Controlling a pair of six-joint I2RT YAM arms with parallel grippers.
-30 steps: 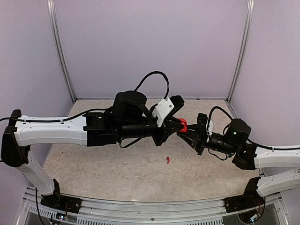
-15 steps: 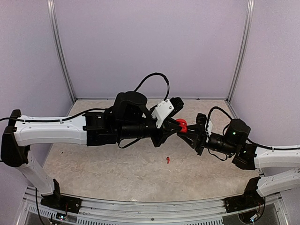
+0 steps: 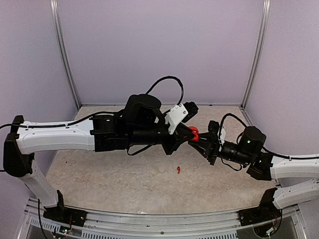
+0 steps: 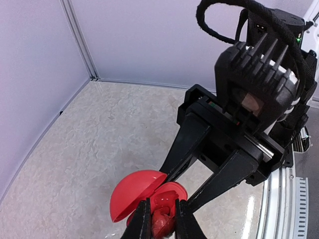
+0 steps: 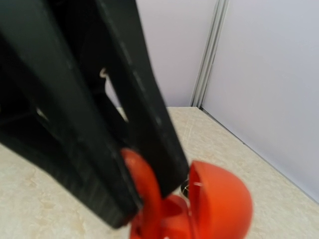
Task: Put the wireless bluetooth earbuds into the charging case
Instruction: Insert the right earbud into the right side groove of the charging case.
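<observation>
Meeting in mid-air at the centre of the top view, we have both tools above the surface (image 3: 124, 174). Our right tool (image 3: 197, 139) is clamped on the red charging case (image 4: 137, 191), whose lid stands open toward the lower left of the left wrist view. Our left tool (image 4: 162, 225) is pinched on a red earbud (image 4: 162, 218) sitting in the case's open half. A second red earbud (image 3: 178, 170) lies on the surface, lower in the top view, well apart.
</observation>
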